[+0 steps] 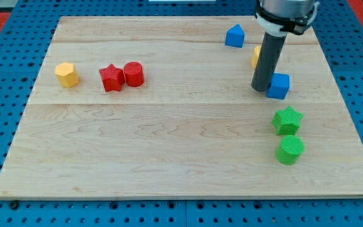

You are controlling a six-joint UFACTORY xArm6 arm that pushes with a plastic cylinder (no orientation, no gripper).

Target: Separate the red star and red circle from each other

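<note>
Camera view: red star (111,78) touches red circle (133,74), far from my tip (260,89).

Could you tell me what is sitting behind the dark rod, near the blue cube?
A yellow block shows at the view's left edge of the rod; the rod covers most of it, so its shape cannot be made out. My tip rests beside the blue cube, on its view-left side.
</note>
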